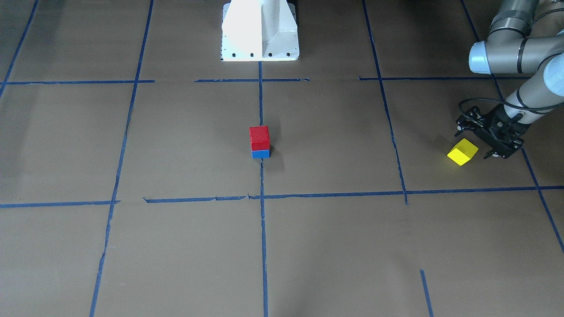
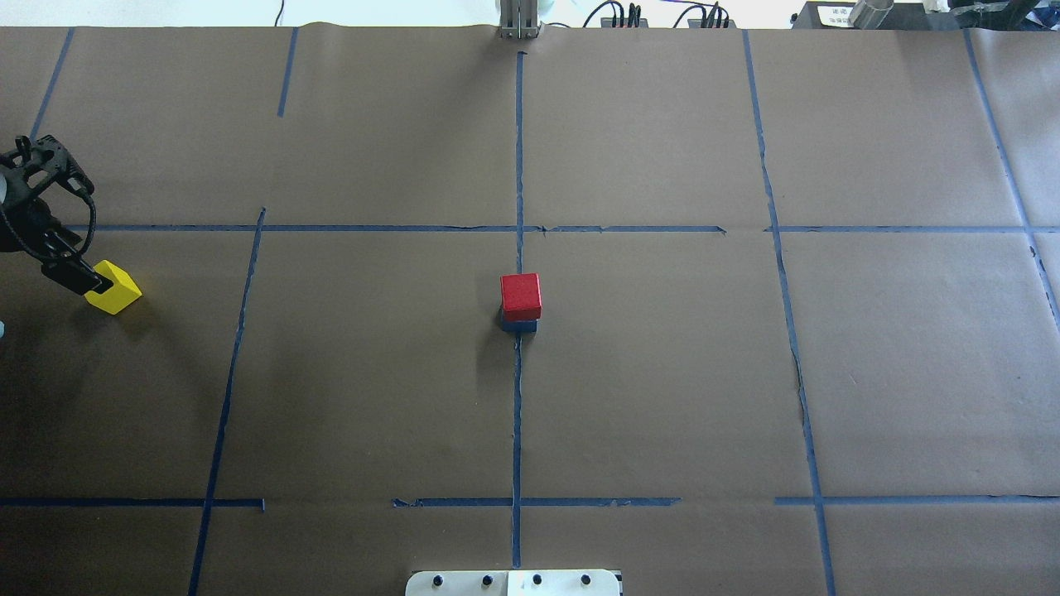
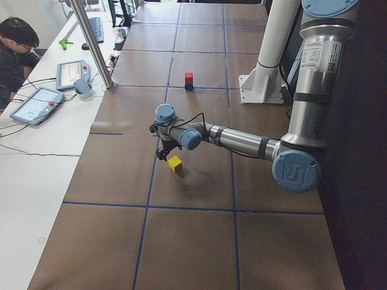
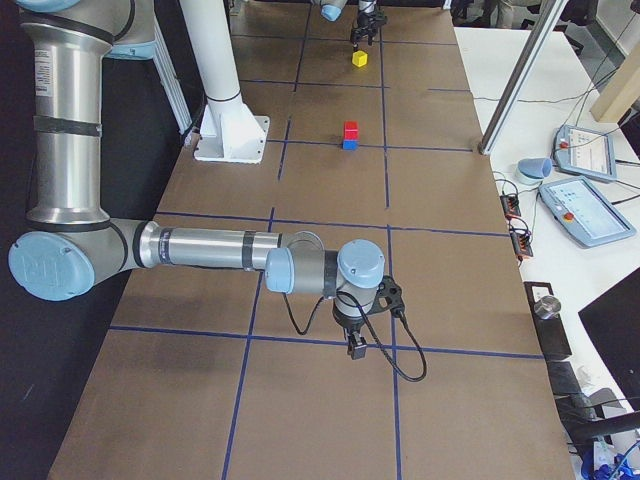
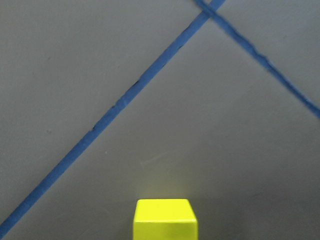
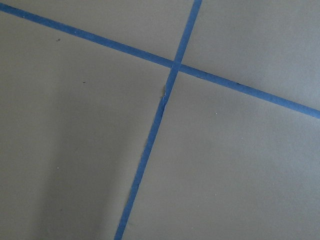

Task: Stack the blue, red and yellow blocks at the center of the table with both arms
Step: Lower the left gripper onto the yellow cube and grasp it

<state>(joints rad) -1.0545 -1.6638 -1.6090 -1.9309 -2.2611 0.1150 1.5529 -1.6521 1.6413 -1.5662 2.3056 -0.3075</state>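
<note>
Hanging low, left claw beside yellow block.

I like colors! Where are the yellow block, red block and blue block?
yellow block (image 1: 462, 152), front-facing view, middle of the block.
red block (image 1: 259, 132), front-facing view, its top face.
blue block (image 1: 261, 153), front-facing view, the side showing under the red block.
</note>
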